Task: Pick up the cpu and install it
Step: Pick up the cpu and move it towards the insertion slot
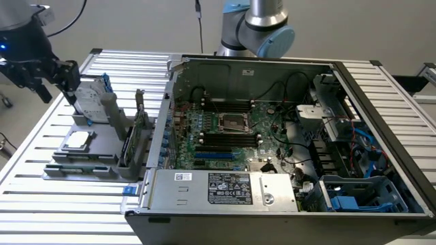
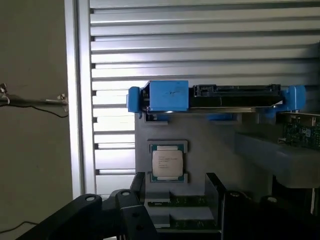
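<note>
Slatted table [image 1: 41,204]: bare aluminium, ribbed, with a soft satin sheen. On it sits a grey holder [image 1: 109,153], smooth matt plastic. The cpu [image 2: 167,165] shows a silver-grey metal top, faintly shiny, edged in green board. The hard drive [image 2: 235,96] is silver metal in a glossy plastic blue frame [image 2: 169,95]. Gripper [image 2: 176,186], matt black all over. Computer case [image 1: 272,229], dark painted metal. Power supply [image 1: 225,190], bare grey sheet metal with a paper label.

cpu [image 2: 167,164] in grey holder [image 2: 212,145]

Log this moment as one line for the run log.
end effector: open, empty | location: above grey holder | cpu: flat on holder, not yet picked up
</note>
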You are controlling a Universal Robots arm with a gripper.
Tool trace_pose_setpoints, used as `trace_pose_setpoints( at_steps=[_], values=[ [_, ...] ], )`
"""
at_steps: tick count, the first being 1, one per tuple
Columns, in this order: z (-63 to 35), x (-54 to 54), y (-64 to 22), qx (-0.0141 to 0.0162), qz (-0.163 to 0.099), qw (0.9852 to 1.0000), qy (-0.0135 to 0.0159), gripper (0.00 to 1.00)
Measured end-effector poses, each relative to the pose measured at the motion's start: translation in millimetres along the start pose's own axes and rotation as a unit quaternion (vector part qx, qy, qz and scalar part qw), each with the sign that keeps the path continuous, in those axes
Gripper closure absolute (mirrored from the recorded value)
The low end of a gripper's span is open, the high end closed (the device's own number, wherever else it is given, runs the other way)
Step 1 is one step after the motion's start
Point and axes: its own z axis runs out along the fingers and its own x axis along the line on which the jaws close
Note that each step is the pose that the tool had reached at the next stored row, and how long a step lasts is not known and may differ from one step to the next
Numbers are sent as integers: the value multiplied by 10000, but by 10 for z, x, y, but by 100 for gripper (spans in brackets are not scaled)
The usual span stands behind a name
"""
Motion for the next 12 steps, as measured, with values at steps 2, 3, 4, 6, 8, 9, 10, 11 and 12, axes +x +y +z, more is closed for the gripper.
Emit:
trace_pose_setpoints(
  at_steps=[2, 3, 4, 6, 8, 9, 10, 11, 12],
  values=[
    [35, -1, -25, -1, -43, 10000, 10, 40],
    [53, -2, -35, -1, -59, 10000, 10, 40],
    [70, -2, -43, -1, -73, 10000, 11, 40],
    [108, -3, -60, -1, -100, 9999, 11, 40],
    [142, -3, -76, -1, -124, 9999, 13, 40],
    [160, -4, -84, 0, -136, 9999, 14, 40],
    [178, -4, -91, 0, -147, 9999, 14, 40],
    [196, -5, -99, 0, -158, 9999, 15, 40],
    [213, -5, -104, 0, -168, 9999, 15, 40]
  ],
)
